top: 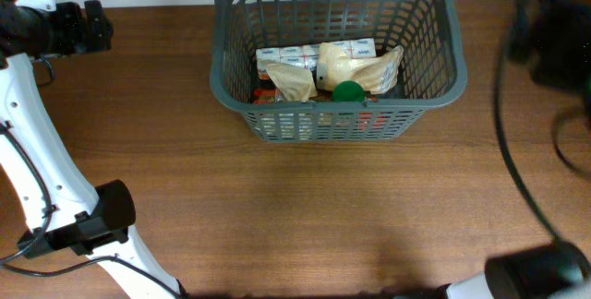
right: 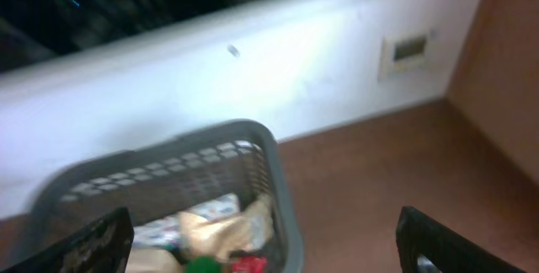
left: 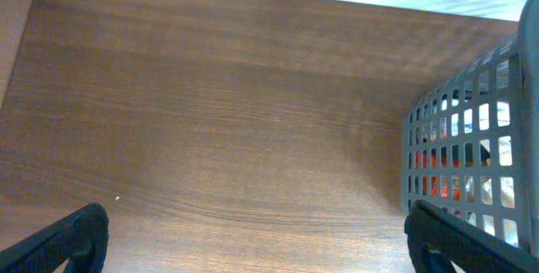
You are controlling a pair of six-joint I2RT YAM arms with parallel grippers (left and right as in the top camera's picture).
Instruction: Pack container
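Overhead: basket (top: 337, 119) sits far-middle on the counter (top: 305, 216), holding pale packets (top: 355, 66) and a green round thing (top: 348, 90).
Left hand (left: 269, 239): fingers spread, empty, beside the basket's left wall.
Right hand (right: 278, 239): fingers spread, empty, right of the basket; view blurred.
Risk: a sideways left swing could shove the basket.

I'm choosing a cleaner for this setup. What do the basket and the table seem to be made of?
Basket: likely moulded plastic, matte dark grey, judging by its even slotted lattice and thick rim. Table: wood or wood-look laminate, brown, smooth; grain lines show, which one is unclear.
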